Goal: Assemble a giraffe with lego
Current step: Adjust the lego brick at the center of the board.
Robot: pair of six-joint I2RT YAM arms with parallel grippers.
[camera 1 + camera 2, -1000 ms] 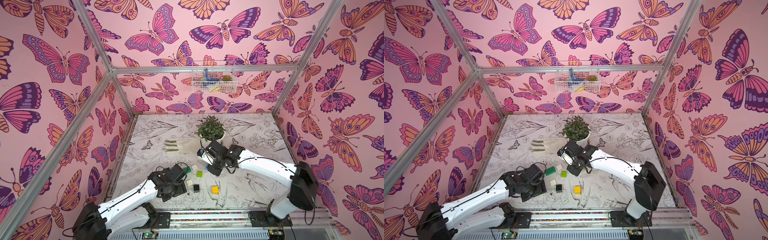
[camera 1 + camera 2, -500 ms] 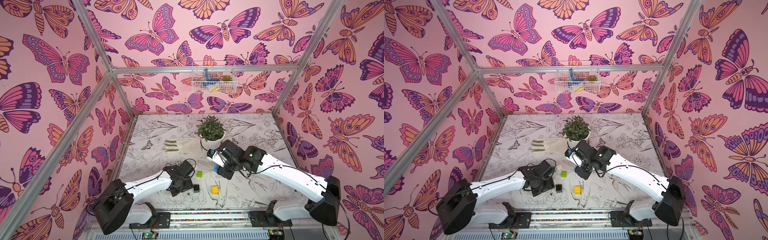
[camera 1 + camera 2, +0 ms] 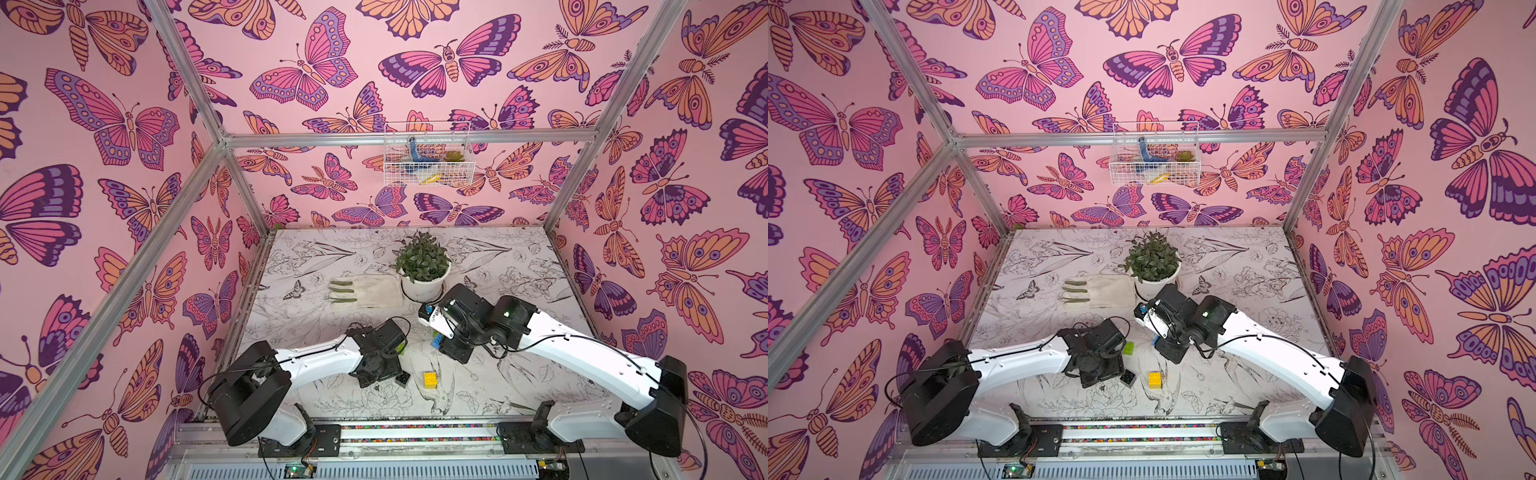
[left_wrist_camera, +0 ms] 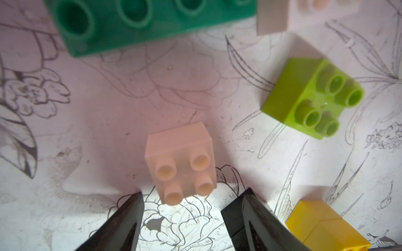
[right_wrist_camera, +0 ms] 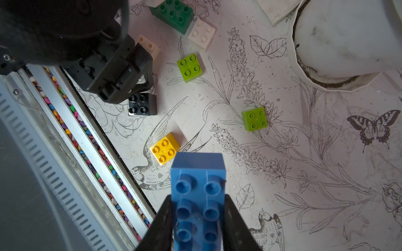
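Observation:
No giraffe figure is in view; the lego lies loose on the table. My left gripper [image 4: 193,201] is open and low over the table, with a white brick [image 4: 180,156] just ahead of its fingertips and untouched. Around it lie a long dark green brick [image 4: 152,21], a lime brick [image 4: 311,97] and a yellow brick [image 4: 322,226]. My right gripper [image 5: 198,198] is shut on the long blue brick [image 5: 198,173], held above the table. Below it sit the yellow brick [image 5: 164,147], a black brick [image 5: 142,104], two lime bricks [image 5: 189,67] [image 5: 255,119] and a second white brick [image 5: 201,33].
A potted plant [image 3: 424,286] in a white pot stands just behind the right wrist. A pale glove [image 3: 365,291] lies to its left. A wire basket [image 3: 426,158] hangs on the back wall. The arms' rail [image 3: 415,432] runs along the table's near edge.
My left arm has swung right, bringing its gripper over the bricks, and its jaws have narrowed a little. My right arm has carried the blue brick slightly right and nearer.

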